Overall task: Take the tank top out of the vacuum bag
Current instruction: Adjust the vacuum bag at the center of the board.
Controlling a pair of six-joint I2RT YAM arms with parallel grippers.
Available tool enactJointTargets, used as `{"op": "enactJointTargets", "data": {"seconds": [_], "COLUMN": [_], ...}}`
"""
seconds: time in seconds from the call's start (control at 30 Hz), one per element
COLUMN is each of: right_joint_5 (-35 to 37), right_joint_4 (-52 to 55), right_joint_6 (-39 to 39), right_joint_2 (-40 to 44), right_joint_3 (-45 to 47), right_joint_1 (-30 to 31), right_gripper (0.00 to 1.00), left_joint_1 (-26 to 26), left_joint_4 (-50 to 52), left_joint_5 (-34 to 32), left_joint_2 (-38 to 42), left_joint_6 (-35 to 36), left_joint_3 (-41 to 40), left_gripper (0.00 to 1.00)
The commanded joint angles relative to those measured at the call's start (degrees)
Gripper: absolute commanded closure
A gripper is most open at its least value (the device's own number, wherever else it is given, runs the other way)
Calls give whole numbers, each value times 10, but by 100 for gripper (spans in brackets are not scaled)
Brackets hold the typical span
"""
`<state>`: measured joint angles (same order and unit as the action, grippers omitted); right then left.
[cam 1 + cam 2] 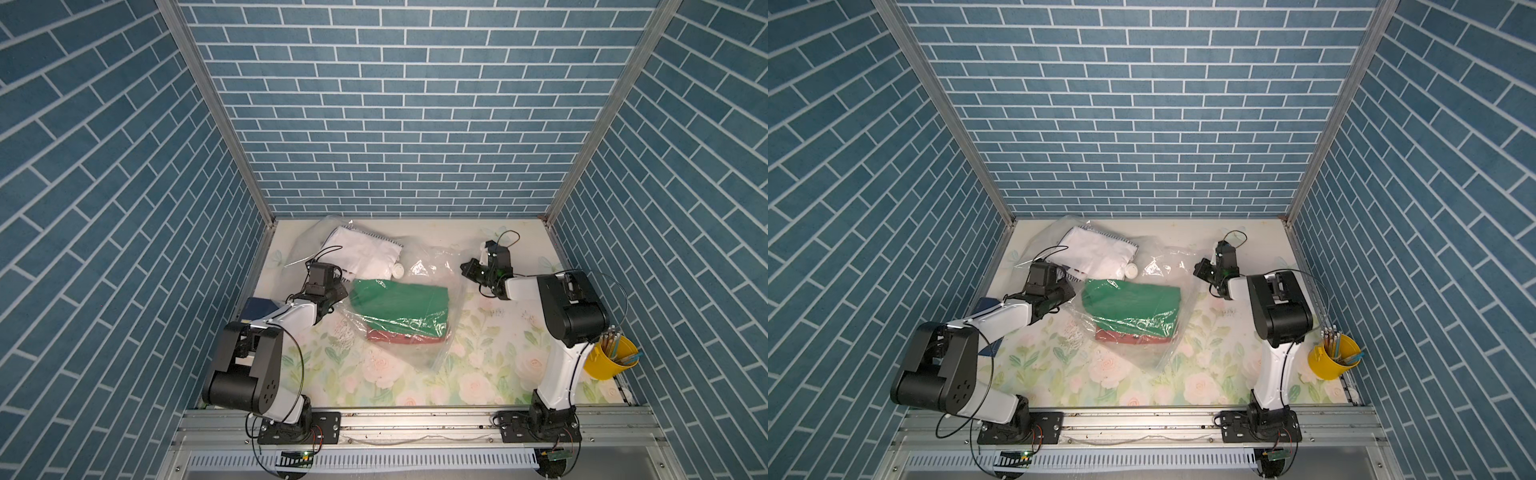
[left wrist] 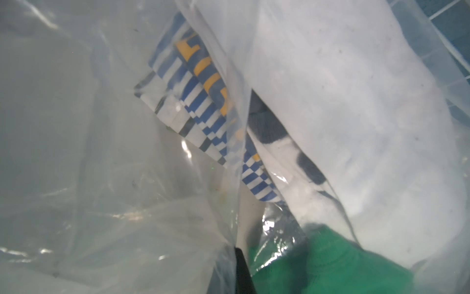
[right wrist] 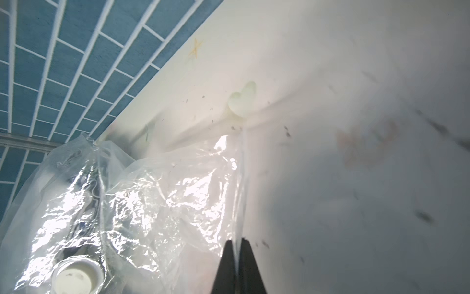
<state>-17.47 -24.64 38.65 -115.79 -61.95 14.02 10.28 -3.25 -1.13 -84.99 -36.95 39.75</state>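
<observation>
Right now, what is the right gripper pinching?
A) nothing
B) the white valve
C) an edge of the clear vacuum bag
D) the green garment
C: the right wrist view shows the right gripper shut on a thin fold of the vacuum bag, with the valve lying apart.

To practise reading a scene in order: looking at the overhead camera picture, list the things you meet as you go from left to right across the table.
In a top view: blue box → left gripper → green folded garment → right gripper → yellow bucket.
</observation>
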Motion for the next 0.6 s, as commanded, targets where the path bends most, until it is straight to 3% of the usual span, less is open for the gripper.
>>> {"op": "enactJointTargets", "data": {"seconds": [0.0,0.13,0.17,0.2,0.23,0.3,0.33,0.47,0.57], "right_joint_5": [7,24,28,33,38,50,54,75,95], "right_joint_4": [38,85,94,101,102,97,93,92,116], "right_joint_6": [-44,-60,-64,-68,-71,-73,-73,-85,-112], "right_joint_2": [-56,-95,-95,-93,-81,-46,-24,59,117], "right_joint_3": [-98,-191,-200,-204,-199,-173,-154,-71,-16], "right_joint_1": [3,3,4,3,3,2,0,-4,-5], "right_gripper": [100,100,100,95,83,61,50,20,9], "left_joint_1": [5,5,5,5,5,5,5,35,77], "left_joint_4": [-11,-24,-25,-22,-14,16,43,122,150], "left_joint_5": [-3,-12,-16,-24,-32,-51,-68,-118,-167], "left_joint_2": [19,20,18,16,16,22,26,56,92], "left_joint_6": [-21,-36,-34,-31,-28,-26,-34,-33,-40], "left_joint_3": [-31,-37,-33,-27,-19,-1,12,53,73], "left_gripper": [100,100,98,90,67,9,0,0,0]}}
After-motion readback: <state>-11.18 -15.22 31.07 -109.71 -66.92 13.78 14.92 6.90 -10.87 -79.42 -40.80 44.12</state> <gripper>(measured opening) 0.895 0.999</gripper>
